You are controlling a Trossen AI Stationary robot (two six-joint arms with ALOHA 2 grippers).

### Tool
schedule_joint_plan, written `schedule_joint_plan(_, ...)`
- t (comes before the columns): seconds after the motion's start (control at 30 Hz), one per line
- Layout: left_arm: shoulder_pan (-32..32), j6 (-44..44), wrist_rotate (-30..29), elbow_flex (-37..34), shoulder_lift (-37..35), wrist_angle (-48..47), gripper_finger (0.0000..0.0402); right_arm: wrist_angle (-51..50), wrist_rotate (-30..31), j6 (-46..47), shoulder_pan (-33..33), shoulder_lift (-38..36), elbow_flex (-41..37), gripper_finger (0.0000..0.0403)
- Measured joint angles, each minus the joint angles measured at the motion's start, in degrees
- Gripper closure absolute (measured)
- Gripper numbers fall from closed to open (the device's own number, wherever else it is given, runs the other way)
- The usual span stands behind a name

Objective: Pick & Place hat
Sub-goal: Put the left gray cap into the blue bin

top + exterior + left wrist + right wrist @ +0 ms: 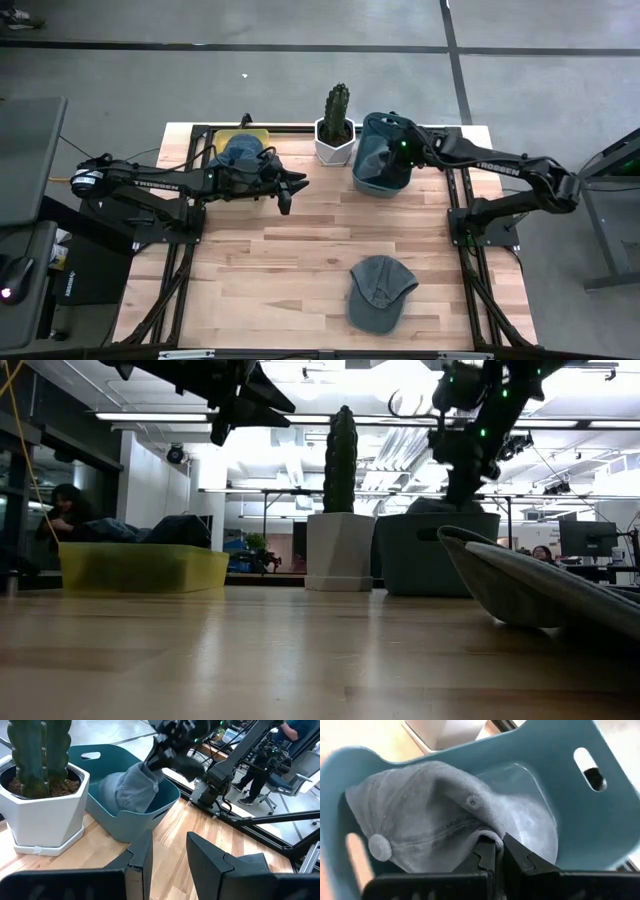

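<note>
A grey hat [435,815] sits inside the teal bin [378,182] at the table's far right, and my right gripper [500,845] is shut on it from above. A second grey cap [380,292] lies flat on the wood near the table's near edge. A third, bluish hat [241,150] rests in the yellow bin [240,136] at the far left. My left gripper [293,193] hovers open above the table between the yellow bin and the cactus pot [336,142], touching nothing. My right gripper pinches a gathered fold of the grey hat's cloth [487,834] between its two fingers. The fingers slant down from above into the teal bin. The hat [131,785] droops below them, slack, its crown against the bin's inner wall.
A tall cactus [337,105] in a white pot stands between the two bins at the far edge. The table's middle shows bare wood [300,250]. People and office furniture show in the room beyond the table.
</note>
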Motion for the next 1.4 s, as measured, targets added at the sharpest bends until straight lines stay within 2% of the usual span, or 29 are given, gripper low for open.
schedule_joint_plan(0.2, 0.0, -0.1, 0.0, 0.0, 0.0, 0.0, 0.0303, 11.8, 0.4, -1.7, 0.1, -0.3, -6.2, 0.04)
schedule_joint_plan(0.67, 0.0, -0.5, 0.8, 0.0, 0.0, 0.0, 0.0303, 14.9, 1.1, -6.1, -0.1, -0.5, -13.3, 0.0398)
schedule_joint_plan(0.8, 0.0, -0.6, 0.8, 0.0, 0.0, 0.0, 0.0303, 15.3, 0.3, -8.7, -0.1, -0.4, -13.5, 0.0368)
schedule_joint_plan(0.97, 0.0, -0.6, 0.9, 0.0, 0.0, -0.1, 0.0303, 16.2, 4.0, -9.9, -0.1, -0.4, -13.5, 0.0315)
schedule_joint_plan(1.13, 0.0, -0.8, 1.3, 0.0, 0.0, -0.1, 0.0303, 15.8, 3.7, -12.6, -0.1, -0.8, -13.3, 0.0267)
schedule_joint_plan(1.4, 0.0, -1.0, 1.5, 0.1, 0.0, -0.2, 0.0303, 9.8, 4.3, -17.2, -0.1, -0.9, -7.1, 0.0222)
